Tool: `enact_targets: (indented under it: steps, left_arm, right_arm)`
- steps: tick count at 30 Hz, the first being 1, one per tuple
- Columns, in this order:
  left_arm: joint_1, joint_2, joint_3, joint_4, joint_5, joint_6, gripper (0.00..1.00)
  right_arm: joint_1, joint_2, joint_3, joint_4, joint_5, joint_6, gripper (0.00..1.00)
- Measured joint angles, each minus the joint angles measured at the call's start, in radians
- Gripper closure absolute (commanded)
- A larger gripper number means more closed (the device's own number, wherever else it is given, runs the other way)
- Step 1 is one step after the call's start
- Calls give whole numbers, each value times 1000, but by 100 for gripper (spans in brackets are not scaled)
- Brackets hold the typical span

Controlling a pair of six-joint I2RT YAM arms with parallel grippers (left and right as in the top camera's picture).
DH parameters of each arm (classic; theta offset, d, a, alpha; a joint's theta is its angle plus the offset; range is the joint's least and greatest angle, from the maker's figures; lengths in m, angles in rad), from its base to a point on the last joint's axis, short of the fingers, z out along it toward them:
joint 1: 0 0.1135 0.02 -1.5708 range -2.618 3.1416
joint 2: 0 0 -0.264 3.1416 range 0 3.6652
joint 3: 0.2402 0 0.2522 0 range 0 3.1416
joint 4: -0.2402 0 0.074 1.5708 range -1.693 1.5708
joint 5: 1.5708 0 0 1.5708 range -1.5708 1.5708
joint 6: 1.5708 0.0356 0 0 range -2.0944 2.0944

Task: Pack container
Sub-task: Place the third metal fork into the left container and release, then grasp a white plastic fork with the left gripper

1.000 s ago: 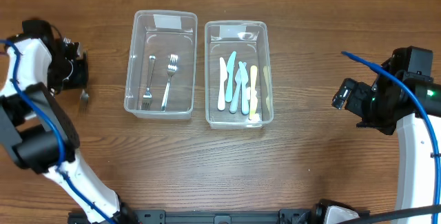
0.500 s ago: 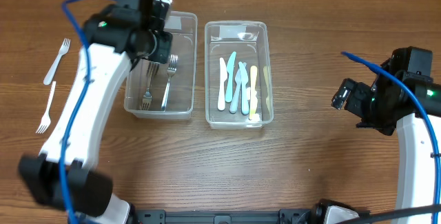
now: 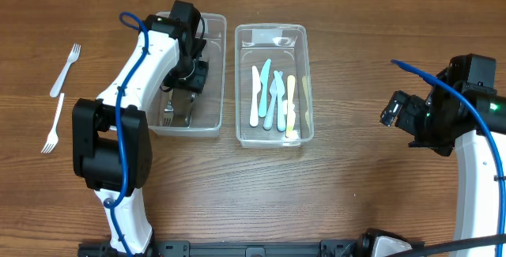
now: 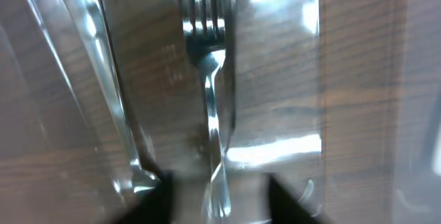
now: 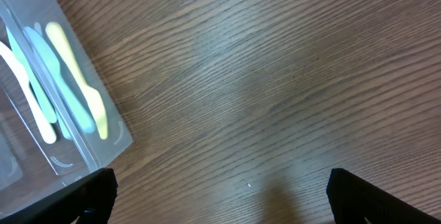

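Observation:
The left clear container point(image 3: 156, 73) holds metal forks point(image 3: 168, 113). My left gripper point(image 3: 190, 91) hangs inside it. In the left wrist view one metal fork point(image 4: 209, 79) lies on the container floor, its handle end between my left gripper's point(image 4: 217, 195) parted fingers and touching neither. A second metal handle point(image 4: 103, 86) lies to its left. The right clear container point(image 3: 270, 134) holds several pastel plastic knives point(image 3: 273, 97), also seen in the right wrist view point(image 5: 52, 79). My right gripper point(image 3: 393, 108) point(image 5: 224, 200) hovers wide open over bare wood at the right.
Two white plastic forks point(image 3: 66, 69) point(image 3: 53, 122) lie on the table left of the containers. The left arm stretches from the front edge up over the left container. Bare wood lies between the right container and the right arm.
My left arm swung from the table's left side over to the left container and dropped into it. Its jaws went from shut to open, leaving a metal fork lying there. Right arm unchanged.

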Motion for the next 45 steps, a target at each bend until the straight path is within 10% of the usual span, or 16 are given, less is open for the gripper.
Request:
enact_targets:
  steps: [3,8,13,21,28,45]
  left_arm:
    - [1,-9,115,-97,-29,2,0]
    - [70,-192,300,-237,-101,3,0]
    - [430,-444,332,-284,-101,0,0]
    - [867,-501,-67,22,27,35,0]
    - [921,-412,-327,305,89,175,0]
    - [921,-79,-332,363,63,297,0]
  right_arm:
    - [0,0,0,0,0,0,0]
    - [0,0,0,0,0,1,0]
    - [0,0,0,0,0,0,0]
    - [0,0,0,2,0,1,0]
    - [0,0,0,4,0,0,0]
    - [0,0,0,12,1,0,0]
